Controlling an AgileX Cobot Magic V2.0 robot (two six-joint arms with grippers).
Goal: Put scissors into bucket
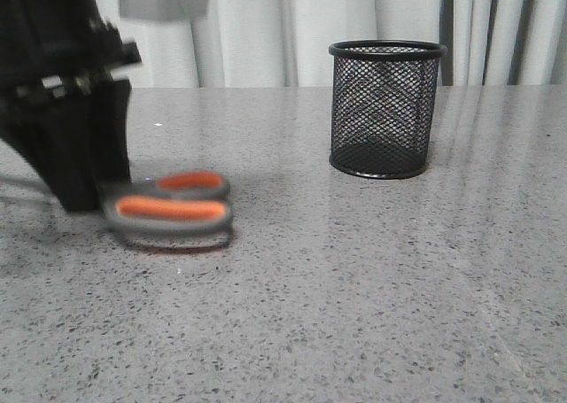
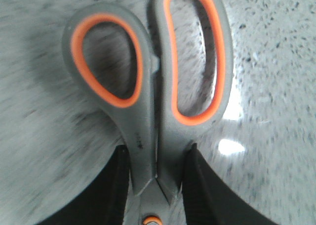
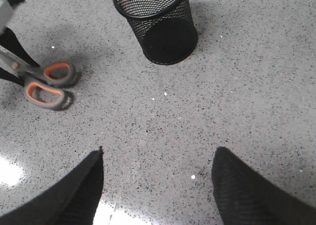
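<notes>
Left gripper [image 2: 157, 185]: closed on the scissors [image 2: 153, 86], both black fingers [image 2: 207, 190] pressed against the grey shanks just above the orange pivot screw; handles are projected beyond the fingertips. In the front view the scissors [image 1: 173, 208] are seen low over the speckled table [image 1: 354, 288], at its left side, the arm reaching down steeply. Bucket [image 1: 385, 109]: upright, well apart to the right. Right gripper [image 3: 158, 185]: jaws spread wide, nothing held, raised above the table.
</notes>
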